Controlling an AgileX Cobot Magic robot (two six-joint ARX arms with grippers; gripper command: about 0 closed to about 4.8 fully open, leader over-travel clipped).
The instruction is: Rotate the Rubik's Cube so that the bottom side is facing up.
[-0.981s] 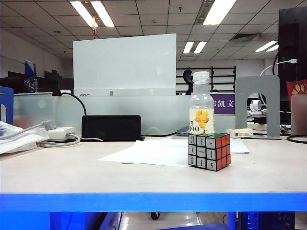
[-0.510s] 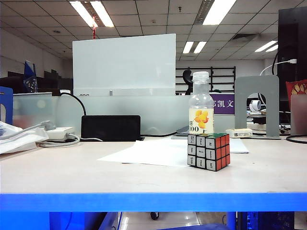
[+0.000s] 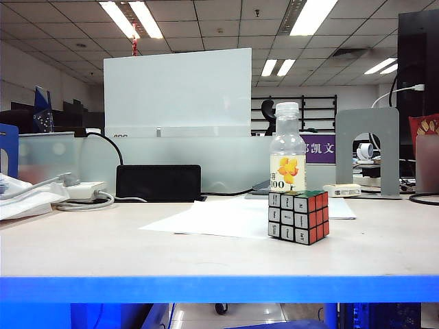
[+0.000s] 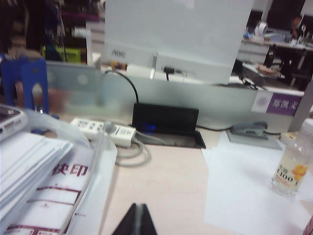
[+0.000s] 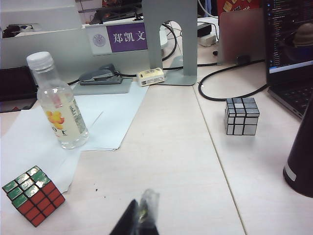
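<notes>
The Rubik's Cube [image 3: 298, 217] stands on the table right of the middle, in front of a clear bottle [image 3: 288, 154], with a white dark-marked face and a red face toward the exterior camera. The right wrist view shows the Rubik's Cube [image 5: 33, 202] with green on top and red on its side. My right gripper [image 5: 142, 211] is shut and empty, off to the cube's side over bare table. My left gripper [image 4: 138, 209] is shut with nothing in it, above the table far from the cube. Neither gripper shows in the exterior view.
A white paper sheet [image 3: 212, 218] lies under and behind the cube. A silver mirror cube [image 5: 242, 116], a black cup [image 5: 301, 161] and a laptop [image 5: 288, 44] sit to the right. A stack of papers [image 4: 39, 186] and a power strip [image 4: 102, 129] are on the left.
</notes>
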